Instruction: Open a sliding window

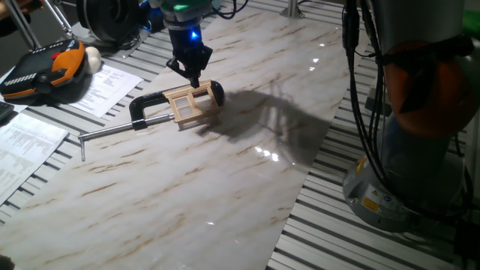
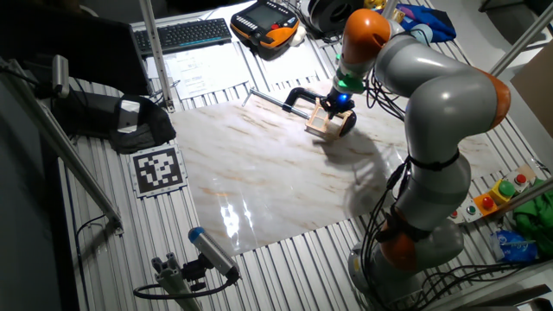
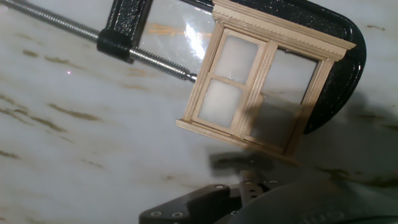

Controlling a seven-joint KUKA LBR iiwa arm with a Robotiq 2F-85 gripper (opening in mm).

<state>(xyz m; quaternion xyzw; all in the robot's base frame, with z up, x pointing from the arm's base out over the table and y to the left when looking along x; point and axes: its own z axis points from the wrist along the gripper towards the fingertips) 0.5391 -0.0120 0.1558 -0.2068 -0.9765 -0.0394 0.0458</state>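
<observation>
The sliding window (image 1: 188, 103) is a small pale-wood frame held in the jaws of a black C-clamp (image 1: 147, 104) on the marble tabletop. In the other fixed view the window (image 2: 326, 122) sits just below my gripper (image 2: 340, 103). My gripper (image 1: 194, 78) hangs right above the window's far edge, and its fingertips come together in a point with nothing between them. In the hand view the window (image 3: 261, 87) fills the centre. Its left sash (image 3: 227, 78) has frosted panes, and shadow falls on the right half. A dark, blurred part of the fingers (image 3: 249, 190) shows at the bottom.
The clamp's steel bar (image 1: 109, 131) runs out to the left toward papers (image 1: 105, 86). An orange-and-black teach pendant (image 1: 41, 71) lies at the far left. The robot's base (image 1: 405, 180) and cables stand at the right. A keyboard (image 2: 186, 33) lies behind the table.
</observation>
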